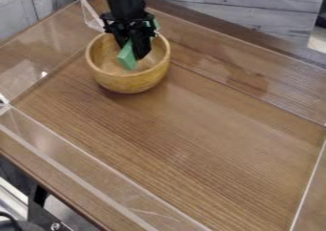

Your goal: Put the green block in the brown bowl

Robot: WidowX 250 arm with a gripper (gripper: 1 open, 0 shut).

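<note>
The bowl (129, 84) sits on the table (204, 139), toward the far left part of the top; the block (128, 59) is within the bowl's outline, tilted, its upper end at the gripper (130, 46); the gripper reaches in from behind, over the bowl's far side; the back panel (261, 13) stands behind the table, to the right of the bowl and the gripper; the cables (36, 208) lie in the near left corner, beyond the table's left edge; the bare tabletop spreads before the bowl and to its right.
</note>
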